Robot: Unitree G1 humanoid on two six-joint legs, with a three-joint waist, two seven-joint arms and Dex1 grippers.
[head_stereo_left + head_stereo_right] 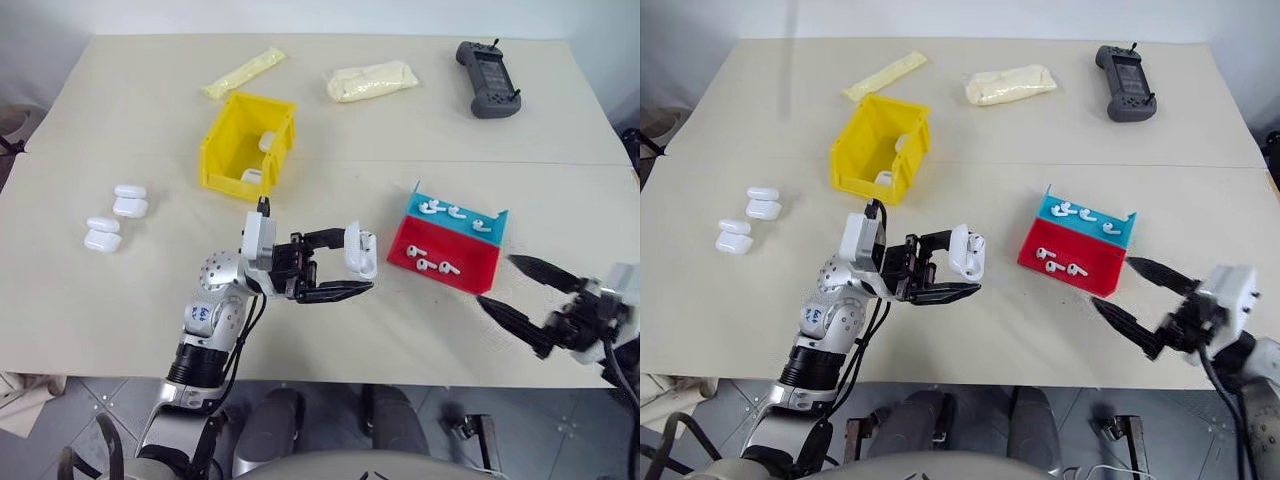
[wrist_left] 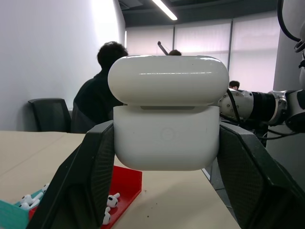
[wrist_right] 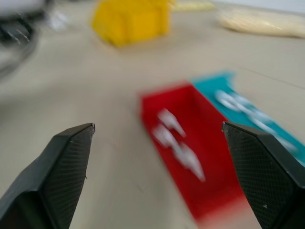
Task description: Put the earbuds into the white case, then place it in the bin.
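we log: left gripper (image 1: 340, 262) clamped on glossy white pebble-shaped case (image 1: 360, 250) (lid shut); right gripper (image 1: 512, 288) fingers spread wide, near red-and-teal plastic tray (image 1: 470, 270).

Silver arms, black-fingered hands, cables

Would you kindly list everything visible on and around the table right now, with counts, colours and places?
White case: one, white, held in the left gripper above the table.
Other cases: two, white, at the table's left.
Bin: one, yellow, centre-left, with white cases inside.
Tray: one, red and teal, right of centre.
Earbuds: about six, white, lying in the tray.
Packets: two, pale yellow, at the far edge.
Controller: one, grey, far right corner.
Table: one, beige.
People: dark-clothed, in the background of the left wrist view.
Left gripper: shut on the white case.
Right gripper: open, near the tray's right.
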